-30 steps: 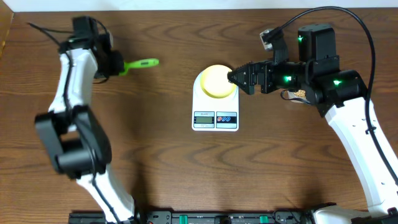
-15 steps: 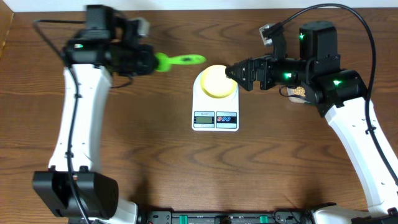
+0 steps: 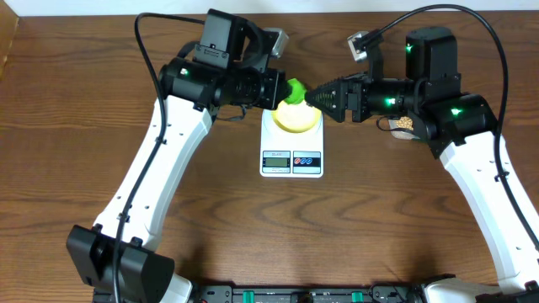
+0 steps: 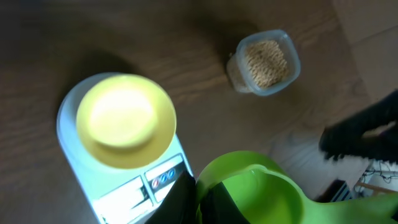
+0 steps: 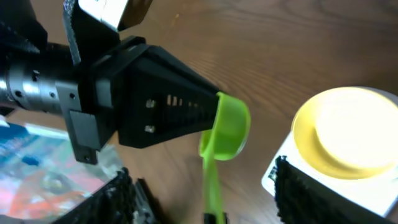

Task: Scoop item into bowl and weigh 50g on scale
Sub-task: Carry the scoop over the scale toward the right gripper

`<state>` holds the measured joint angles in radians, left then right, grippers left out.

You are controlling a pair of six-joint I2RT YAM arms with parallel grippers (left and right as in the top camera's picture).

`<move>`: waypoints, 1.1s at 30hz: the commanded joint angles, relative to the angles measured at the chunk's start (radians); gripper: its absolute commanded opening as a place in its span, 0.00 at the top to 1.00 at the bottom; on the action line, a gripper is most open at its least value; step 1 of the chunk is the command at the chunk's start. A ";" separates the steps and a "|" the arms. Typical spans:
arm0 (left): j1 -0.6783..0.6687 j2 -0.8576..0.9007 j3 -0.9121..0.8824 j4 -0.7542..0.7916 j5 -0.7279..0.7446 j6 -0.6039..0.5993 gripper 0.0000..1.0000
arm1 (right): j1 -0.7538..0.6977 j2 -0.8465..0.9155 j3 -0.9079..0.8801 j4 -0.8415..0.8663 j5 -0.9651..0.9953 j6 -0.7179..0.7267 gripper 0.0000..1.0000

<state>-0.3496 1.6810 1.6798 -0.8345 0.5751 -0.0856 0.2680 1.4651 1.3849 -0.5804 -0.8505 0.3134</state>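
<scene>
The pale-yellow bowl (image 3: pixel 295 116) sits empty on the white scale (image 3: pixel 291 151); it also shows in the left wrist view (image 4: pixel 124 118) and the right wrist view (image 5: pixel 348 134). My left gripper (image 3: pixel 281 88) is shut on the rim of a green scoop (image 3: pixel 295 91), held just above the bowl's far edge. The scoop (image 4: pixel 261 193) is empty. My right gripper (image 3: pixel 313 98) is open, its fingers (image 5: pixel 118 193) spread either side of the scoop's handle (image 5: pixel 211 180). The beans (image 4: pixel 266 59) lie in a clear tub (image 3: pixel 404 124), mostly hidden behind my right arm.
The scale's display and three buttons (image 3: pixel 291 158) face the table's front. Both arms meet over the scale's far side. Bare wooden table (image 3: pixel 202 210) lies to the left and front. A cable loops above each arm.
My left arm has swung right from the far left, carrying the green scoop to above the bowl, up to my right gripper. The right arm has barely moved.
</scene>
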 commanded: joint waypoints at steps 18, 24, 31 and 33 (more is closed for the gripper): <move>-0.001 -0.013 0.007 0.034 -0.072 -0.047 0.93 | -0.024 -0.010 0.019 0.015 -0.016 0.039 0.57; 0.000 -0.013 0.007 0.037 -0.072 -0.046 0.94 | -0.025 -0.010 0.019 0.012 -0.017 0.050 0.71; 0.000 -0.013 0.007 0.053 -0.078 -0.043 0.93 | -0.025 -0.010 0.019 -0.001 -0.016 0.050 0.73; -0.001 -0.013 0.007 0.052 -0.092 -0.043 0.93 | -0.025 -0.010 0.019 -0.002 -0.016 0.050 0.76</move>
<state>-0.3515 1.6810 1.6794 -0.7849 0.5102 -0.1310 0.2497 1.4651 1.3849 -0.5793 -0.8600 0.3592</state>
